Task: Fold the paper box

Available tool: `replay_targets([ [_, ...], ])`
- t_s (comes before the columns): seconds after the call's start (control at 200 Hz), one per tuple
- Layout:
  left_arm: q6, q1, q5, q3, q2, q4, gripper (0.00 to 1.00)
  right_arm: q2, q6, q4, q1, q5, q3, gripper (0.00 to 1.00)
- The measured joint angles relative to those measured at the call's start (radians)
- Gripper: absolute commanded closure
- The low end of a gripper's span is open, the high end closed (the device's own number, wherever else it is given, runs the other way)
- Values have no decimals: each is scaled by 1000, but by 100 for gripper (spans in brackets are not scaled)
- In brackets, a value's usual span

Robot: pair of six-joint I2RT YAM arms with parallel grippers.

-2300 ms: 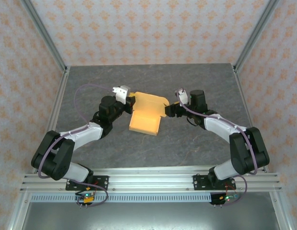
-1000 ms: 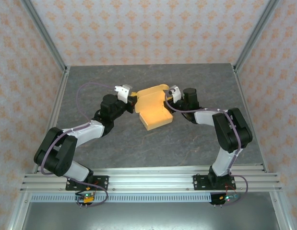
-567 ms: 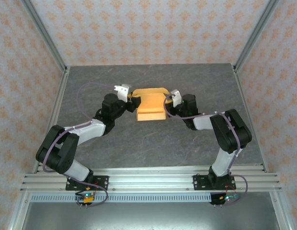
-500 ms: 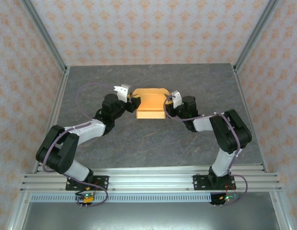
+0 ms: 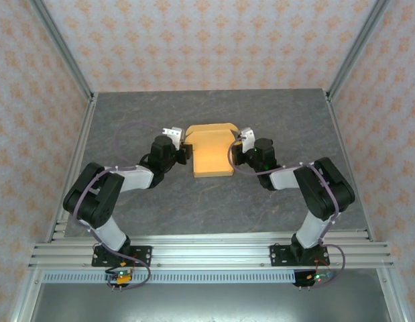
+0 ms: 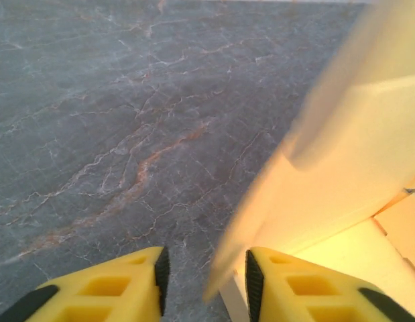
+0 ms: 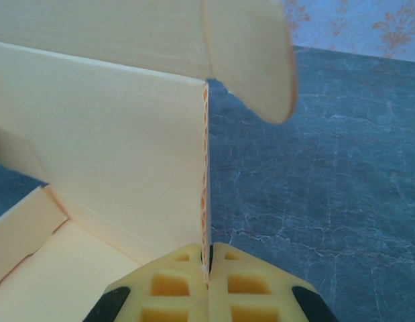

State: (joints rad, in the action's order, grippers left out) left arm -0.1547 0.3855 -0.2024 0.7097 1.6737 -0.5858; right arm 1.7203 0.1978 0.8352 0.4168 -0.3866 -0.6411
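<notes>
Both arms rise from bases on the aluminium rail (image 5: pixel 207 249) at the near edge. Their elbows bow outward and their forearms run low and inward, so the wrists face each other across the middle of the grey marbled table (image 5: pixel 274 201). The left gripper (image 5: pixel 183 149) stands at the left side of the paper box (image 5: pixel 212 155) and the right gripper (image 5: pixel 238 149) at its right side. In the right wrist view the right gripper (image 7: pixel 208 267) has its yellow fingers (image 7: pixel 173 288) pressed together on the edge of an upright wall of the paper box (image 7: pixel 113 127), with a rounded flap above. In the left wrist view the left gripper (image 6: pixel 204 272) has its jaws apart. A blurred flap edge of the paper box (image 6: pixel 341 181) sits in the gap, close to the finger on the right of that view, though whether it touches the pad is hard to tell. The box rests on the table between the two grippers, with its rounded flap on the far side. Open tabletop lies around it: a wide strip toward the rail, room out to each side, and a narrower band up to the patterned back wall (image 5: pixel 207 47).
</notes>
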Motion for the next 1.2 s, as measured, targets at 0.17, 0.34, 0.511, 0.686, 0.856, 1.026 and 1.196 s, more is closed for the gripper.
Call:
replay_targets([
  [0.17, -13, 0, -23, 37, 9, 6, 81, -8, -7, 4, 21, 29, 2, 98],
  [0.34, -29, 1, -35, 58, 9, 5, 71, -8, -15, 33, 68, 85, 23, 98],
  [0.511, -25, -24, -111, 46, 8, -16, 0, -8, -10, 48, 80, 123, 29, 95],
  [0.686, 4, -86, -173, -25, -11, -34, 0, -18, 35, 48, 73, 68, 33, 95],
  [0.856, 26, -94, -188, -41, -10, -48, 40, -22, 63, 48, 58, 11, 32, 95],
  [1.026, 40, -98, -209, -21, 18, -95, 48, -22, 83, 40, 49, -33, 33, 95],
  [1.196, 40, -99, -207, -21, 27, -131, 49, -26, 104, 23, 48, -66, 32, 96],
])
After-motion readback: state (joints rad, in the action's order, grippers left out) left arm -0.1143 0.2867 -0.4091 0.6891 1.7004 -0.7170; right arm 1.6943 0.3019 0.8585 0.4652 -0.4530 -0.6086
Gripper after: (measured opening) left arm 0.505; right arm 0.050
